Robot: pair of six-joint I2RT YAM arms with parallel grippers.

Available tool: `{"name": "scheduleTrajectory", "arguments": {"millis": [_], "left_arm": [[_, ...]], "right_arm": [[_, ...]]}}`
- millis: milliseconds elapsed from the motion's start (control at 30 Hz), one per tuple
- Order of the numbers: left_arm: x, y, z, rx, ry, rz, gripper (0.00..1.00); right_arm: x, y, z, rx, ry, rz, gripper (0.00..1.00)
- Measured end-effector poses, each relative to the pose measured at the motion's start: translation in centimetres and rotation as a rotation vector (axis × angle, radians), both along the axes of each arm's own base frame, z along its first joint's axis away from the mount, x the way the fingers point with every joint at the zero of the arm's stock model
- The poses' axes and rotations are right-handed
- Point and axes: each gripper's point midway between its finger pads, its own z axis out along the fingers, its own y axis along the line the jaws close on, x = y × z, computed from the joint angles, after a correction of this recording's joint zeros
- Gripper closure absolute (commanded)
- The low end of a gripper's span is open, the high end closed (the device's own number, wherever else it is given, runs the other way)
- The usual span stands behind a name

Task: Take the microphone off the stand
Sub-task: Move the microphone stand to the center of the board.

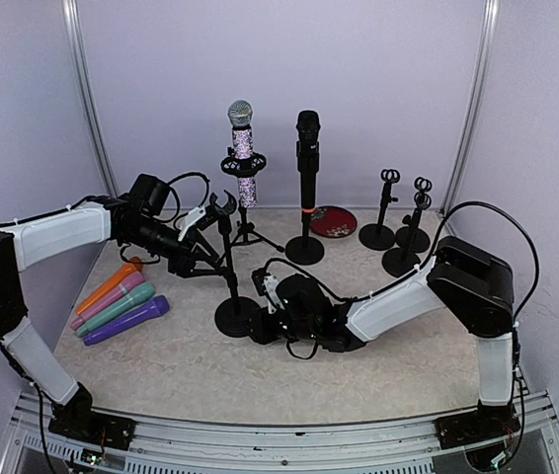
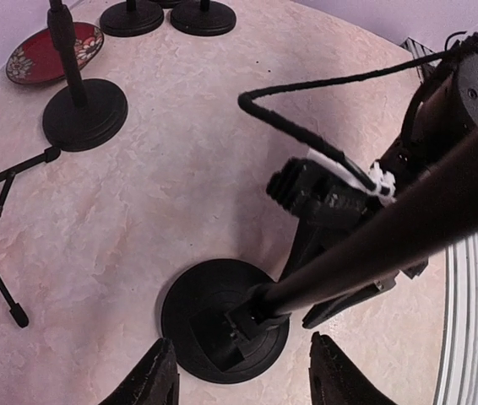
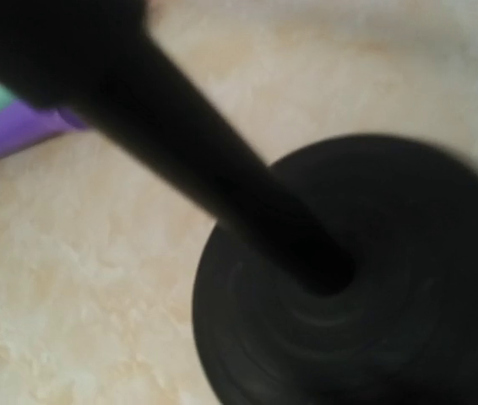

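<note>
Top external, we see left gripper (image 1: 215,263) spread wide, holding nothing, beside stand (image 1: 230,274) pole, right gripper (image 1: 260,311) at its base, grip we cannot tell

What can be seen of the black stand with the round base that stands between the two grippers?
The stand is black and looks like metal. It has a flat round base, a thin, nearly upright pole and an empty clip on top. It stands on the pale table, to the right of the coloured microphones. The open left gripper is beside the pole, and the right gripper is low at the base. I cannot tell whether either touches it.
</note>
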Motion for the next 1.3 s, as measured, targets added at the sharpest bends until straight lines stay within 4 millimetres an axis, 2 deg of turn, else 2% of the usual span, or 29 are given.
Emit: {"name": "scheduleTrajectory", "arguments": {"millis": [100, 267, 433, 633, 800, 967, 1133, 1233, 1267, 1300], "left_arm": [[0.7, -0.3, -0.4, -0.01, 0.005, 0.015, 0.53], [1.4, -0.7, -1.2, -0.018, 0.025, 0.031, 0.57], [1.7, -0.8, -1.8, -0.018, 0.041, 0.039, 0.58], [1.5, -0.8, -2.1, -0.026, 0.052, 0.037, 0.6], [0.6, -0.4, -3.0, -0.015, 0.082, 0.043, 0.6], [-0.8, 0.4, -2.9, -0.01, 0.087, 0.053, 0.59], [-2.5, 0.1, -2.2, -0.042, 0.118, 0.005, 0.59], [-3.3, 0.1, -2.1, -0.049, 0.149, -0.016, 0.59], [-3.5, 0.1, -2.0, -0.05, 0.161, -0.022, 0.59], [-3.6, 0.1, -1.8, -0.052, 0.164, -0.024, 0.59]], "right_arm": [[-0.1, 1.0, -0.4, -0.019, 0.018, 0.024, 0.7], [0.1, 2.3, 0.3, 0.001, 0.018, 0.043, 0.72], [0.5, 2.4, 0.3, 0.008, 0.027, 0.016, 0.76], [2.2, 2.3, 0.3, 0.022, 0.037, -0.042, 0.78], [3.7, 2.6, 1.0, 0.027, 0.024, -0.068, 0.79], [4.4, 2.2, 0.8, 0.001, 0.011, -0.07, 0.81], [7.3, 1.2, 1.0, -0.04, -0.042, -0.103, 0.83], [8.4, 0.2, 0.8, -0.084, -0.082, -0.127, 0.82], [8.8, -0.3, 0.6, -0.103, -0.095, -0.137, 0.77], [9.0, -0.8, 0.4, -0.124, -0.107, -0.149, 0.66]]}}
